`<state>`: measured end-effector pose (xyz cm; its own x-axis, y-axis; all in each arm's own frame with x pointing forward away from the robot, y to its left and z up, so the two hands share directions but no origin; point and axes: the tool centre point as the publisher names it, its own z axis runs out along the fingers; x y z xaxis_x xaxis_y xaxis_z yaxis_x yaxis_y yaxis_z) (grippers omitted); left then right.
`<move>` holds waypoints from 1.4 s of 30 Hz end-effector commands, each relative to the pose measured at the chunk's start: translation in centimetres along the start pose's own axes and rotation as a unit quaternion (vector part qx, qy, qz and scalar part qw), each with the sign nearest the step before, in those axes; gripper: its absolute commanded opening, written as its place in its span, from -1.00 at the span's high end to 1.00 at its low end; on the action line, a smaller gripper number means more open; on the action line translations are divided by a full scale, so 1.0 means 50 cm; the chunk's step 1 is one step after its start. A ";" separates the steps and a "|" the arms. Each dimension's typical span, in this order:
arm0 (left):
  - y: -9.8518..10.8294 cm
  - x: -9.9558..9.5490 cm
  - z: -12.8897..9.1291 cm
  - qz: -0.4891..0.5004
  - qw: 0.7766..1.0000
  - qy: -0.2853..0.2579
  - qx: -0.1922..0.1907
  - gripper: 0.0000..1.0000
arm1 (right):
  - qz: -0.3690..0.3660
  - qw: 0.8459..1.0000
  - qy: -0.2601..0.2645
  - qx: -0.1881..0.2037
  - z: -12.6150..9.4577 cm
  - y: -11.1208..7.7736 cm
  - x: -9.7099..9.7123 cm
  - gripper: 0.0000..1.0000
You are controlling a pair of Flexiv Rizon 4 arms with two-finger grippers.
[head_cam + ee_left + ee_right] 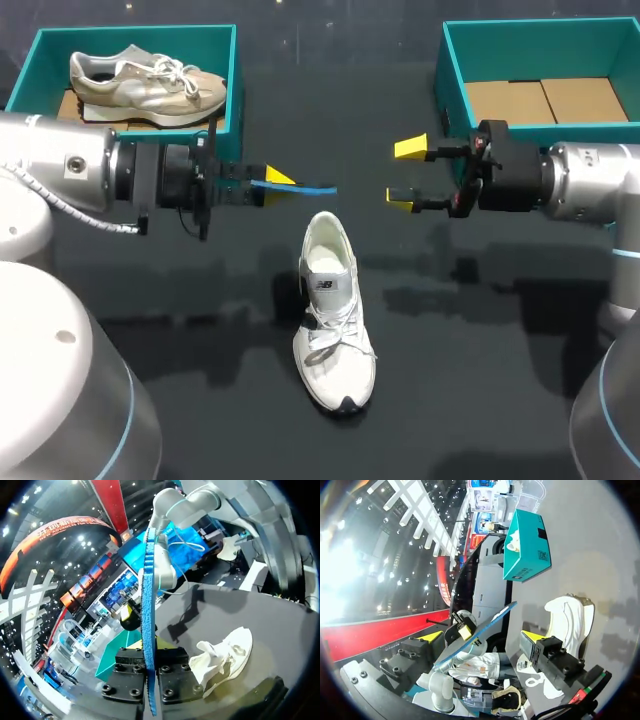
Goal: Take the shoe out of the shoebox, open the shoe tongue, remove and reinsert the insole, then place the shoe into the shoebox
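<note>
A white shoe (335,312) lies on the dark table, toe toward the front edge, its opening empty. My left gripper (272,182) is shut on a thin blue insole (305,188) and holds it in the air above and behind the shoe's heel. In the left wrist view the insole (148,625) stands edge-on, clamped by the gripper (149,655), with the shoe (225,657) beside it. My right gripper (404,174) hangs open just right of the insole's free end, not touching it. The right wrist view shows the right gripper (482,637) wide open, with the insole (487,625) ahead and the shoe (568,622) beside.
A teal shoebox (225,60) at the back left holds a beige shoe (150,85). A second teal shoebox (450,80) at the back right shows only its cardboard bottom. The left shoebox (525,550) also appears in the right wrist view.
</note>
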<state>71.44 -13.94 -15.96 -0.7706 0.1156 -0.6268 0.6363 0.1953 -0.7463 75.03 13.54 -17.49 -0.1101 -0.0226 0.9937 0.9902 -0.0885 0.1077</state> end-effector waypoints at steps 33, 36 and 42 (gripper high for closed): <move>-0.015 -0.050 0.046 -0.370 0.927 0.051 -0.026 1.00 | 0.000 1.000 -0.001 -0.001 0.001 -0.003 0.000 -1.00; -0.016 -0.055 0.046 -0.403 0.914 0.050 -0.016 1.00 | 0.000 1.000 -0.001 -0.001 0.001 -0.003 0.000 -1.00; -0.020 -0.062 0.045 -0.467 0.884 0.039 0.006 1.00 | 0.000 1.000 -0.001 -0.001 0.001 -0.003 0.000 -1.00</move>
<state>73.13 -16.52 -13.53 -0.9646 -0.0204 0.2630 -0.2602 0.2373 -0.9359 75.02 13.56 -17.47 -0.1100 -0.0228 0.9937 0.9902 -0.0891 0.1076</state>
